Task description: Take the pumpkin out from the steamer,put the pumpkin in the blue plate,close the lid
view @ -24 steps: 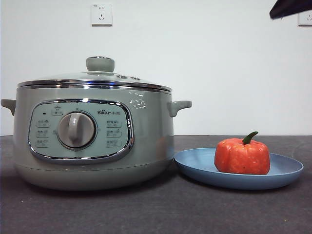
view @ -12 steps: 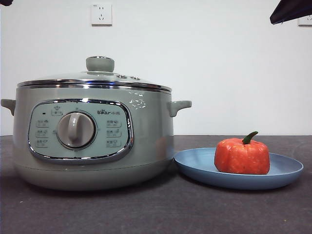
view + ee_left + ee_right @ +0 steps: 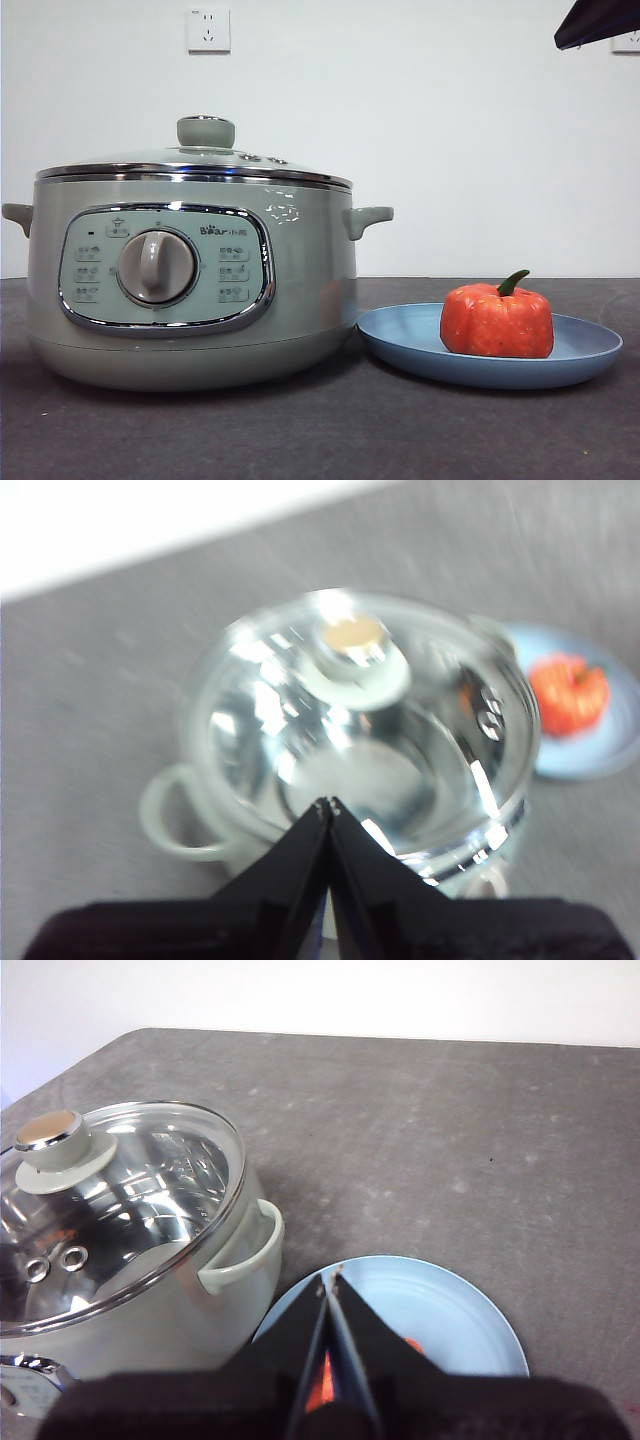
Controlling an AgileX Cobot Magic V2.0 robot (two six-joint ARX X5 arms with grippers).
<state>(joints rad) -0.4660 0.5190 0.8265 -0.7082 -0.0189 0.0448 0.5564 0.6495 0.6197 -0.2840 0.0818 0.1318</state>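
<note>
The orange-red pumpkin (image 3: pixel 497 320) with its green stem sits in the blue plate (image 3: pixel 585 352), to the right of the sage-green steamer (image 3: pixel 190 265). The glass lid (image 3: pixel 195 160) with its green knob rests on the steamer's rim. My left gripper (image 3: pixel 328 806) is shut and empty, high above the lid (image 3: pixel 360 730); the pumpkin (image 3: pixel 568 692) shows far off in its view. My right gripper (image 3: pixel 333 1276) is shut and empty, high over the plate (image 3: pixel 450 1315), with the pumpkin (image 3: pixel 318 1392) mostly hidden behind its jaws. A black arm tip (image 3: pixel 597 20) shows at the front view's top right corner.
The dark grey table (image 3: pixel 320 430) stretches in front of the steamer and the plate. A white wall with a power socket (image 3: pixel 208 28) stands behind. The steamer's side handle (image 3: pixel 368 218) juts toward the plate.
The black tip at the front view's top left corner half a second ago has left the picture. The steamer, lid, plate and pumpkin have not moved.
</note>
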